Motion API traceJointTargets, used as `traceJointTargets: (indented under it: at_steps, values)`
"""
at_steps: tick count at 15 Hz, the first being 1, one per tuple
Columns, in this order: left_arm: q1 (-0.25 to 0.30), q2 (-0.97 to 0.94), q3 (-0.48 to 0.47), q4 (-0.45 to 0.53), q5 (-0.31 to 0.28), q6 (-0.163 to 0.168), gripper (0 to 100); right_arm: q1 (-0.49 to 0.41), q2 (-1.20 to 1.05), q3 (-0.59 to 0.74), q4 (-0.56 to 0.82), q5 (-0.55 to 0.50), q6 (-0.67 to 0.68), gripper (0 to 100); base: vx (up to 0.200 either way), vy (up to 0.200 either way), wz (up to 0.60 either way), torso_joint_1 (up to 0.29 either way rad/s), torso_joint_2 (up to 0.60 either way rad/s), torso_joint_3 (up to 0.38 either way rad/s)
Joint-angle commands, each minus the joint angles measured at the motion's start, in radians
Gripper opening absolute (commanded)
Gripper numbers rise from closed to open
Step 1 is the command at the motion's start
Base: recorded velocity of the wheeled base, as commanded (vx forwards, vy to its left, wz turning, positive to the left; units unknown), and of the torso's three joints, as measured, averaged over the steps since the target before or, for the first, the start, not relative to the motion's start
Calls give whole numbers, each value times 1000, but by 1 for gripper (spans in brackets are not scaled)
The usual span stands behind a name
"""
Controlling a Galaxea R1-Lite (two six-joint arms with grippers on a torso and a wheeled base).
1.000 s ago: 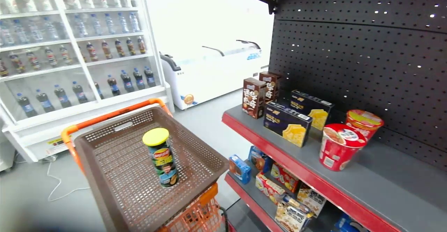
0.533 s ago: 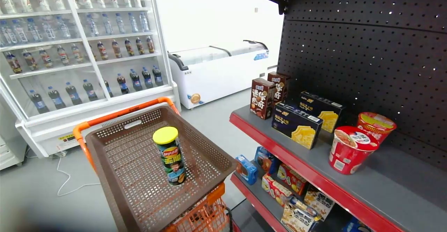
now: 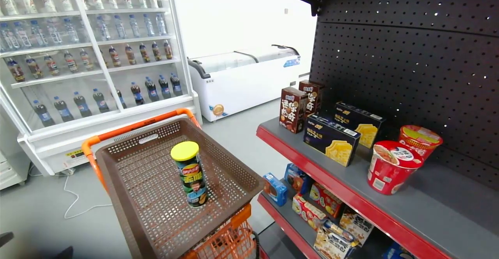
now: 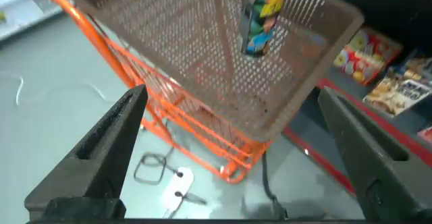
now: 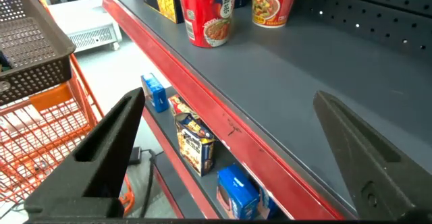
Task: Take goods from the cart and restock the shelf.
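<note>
Chip can [image 3: 190,179] upright, long axis vertical, alone in cart's brown basket [image 3: 230,165]. Left gripper [image 4: 231,96] spread wide, empty, low beside cart; can lies ahead and above it, so left is nearer arm. Right gripper [image 5: 229,97] likewise agape, empty, facing shelf [image 5: 304,82].

A glass-fronted drinks cooler [image 3: 54,149] is seen at far left, its white shelves stocked with rows of upright bottles [image 3: 152,88]: pale ones on the top tiers, dark ones lower down. A white chest freezer [image 3: 241,85] with curved glass lids is placed to its right. A white cable [image 3: 88,211] is laid loose on the grey floor [image 3: 35,227] before the cooler.
</note>
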Motion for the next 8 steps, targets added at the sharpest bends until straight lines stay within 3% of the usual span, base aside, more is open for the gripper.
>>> traceJointTargets:
  at_steps: [1,3,6,8]
  values:
    - [11,242,1,-35,12,3,100,0,0,0,0,0,0,100,0,0,0,0,0,0]
    - [16,374,1,-133,16,-2,100,0,0,0,0,0,0,100,0,0,0,0,0,0]
    - [28,727,16,-638,8,14,100,0,0,0,0,0,0,100,0,0,0,0,0,0]
    - [11,887,36,-882,10,49,100,0,0,0,0,0,0,100,0,0,0,0,0,0]
